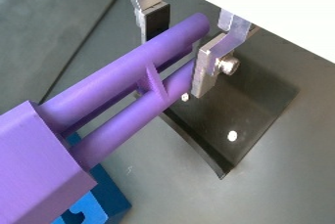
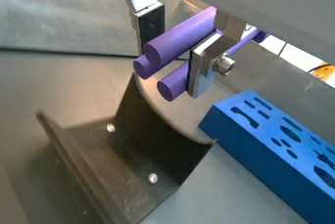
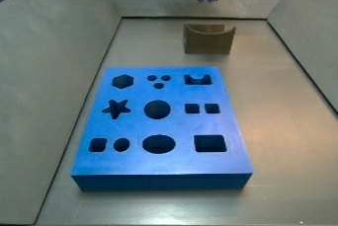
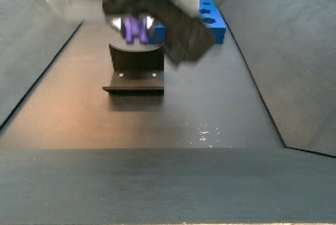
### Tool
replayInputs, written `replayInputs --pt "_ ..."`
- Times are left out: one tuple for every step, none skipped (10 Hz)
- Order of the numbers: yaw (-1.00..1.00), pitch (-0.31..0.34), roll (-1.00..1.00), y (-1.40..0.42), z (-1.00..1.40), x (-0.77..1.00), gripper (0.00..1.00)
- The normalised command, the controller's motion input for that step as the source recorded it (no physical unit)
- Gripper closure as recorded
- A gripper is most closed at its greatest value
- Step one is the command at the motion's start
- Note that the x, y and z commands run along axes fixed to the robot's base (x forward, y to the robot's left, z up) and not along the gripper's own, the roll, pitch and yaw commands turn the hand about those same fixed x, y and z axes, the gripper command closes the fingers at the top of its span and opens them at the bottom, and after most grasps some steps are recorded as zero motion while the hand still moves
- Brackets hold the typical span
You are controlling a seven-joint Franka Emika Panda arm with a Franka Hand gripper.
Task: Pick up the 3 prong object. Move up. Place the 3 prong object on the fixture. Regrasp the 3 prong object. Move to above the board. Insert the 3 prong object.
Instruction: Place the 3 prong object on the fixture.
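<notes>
While apparently clamped, 3 prong object (image 1: 124, 106) between hand (image 1: 183, 40) fingers, above fixture (image 3: 208, 38).

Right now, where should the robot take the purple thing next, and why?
Probably straight down, gently, onto the fixture. The gripper is shut on the 3 prong object, its prongs clamped between the silver fingers. In a side view the object hangs above the fixture, not yet resting on it. The board comes later.
</notes>
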Motion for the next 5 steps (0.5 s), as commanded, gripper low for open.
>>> replayInputs --pt "-0.18 0.05 -1.0 0.09 -1.0 0.13 1.0" --pt "-0.17 0.031 -0.86 0.09 -1.0 0.14 1.0" --pt "-0.15 0.013 -0.62 0.1 -1.0 0.16 1.0" --pt "-0.13 0.009 -0.45 0.11 -1.0 0.17 1.0" --pt "-0.12 0.006 -0.34 0.11 -1.0 0.17 1.0"
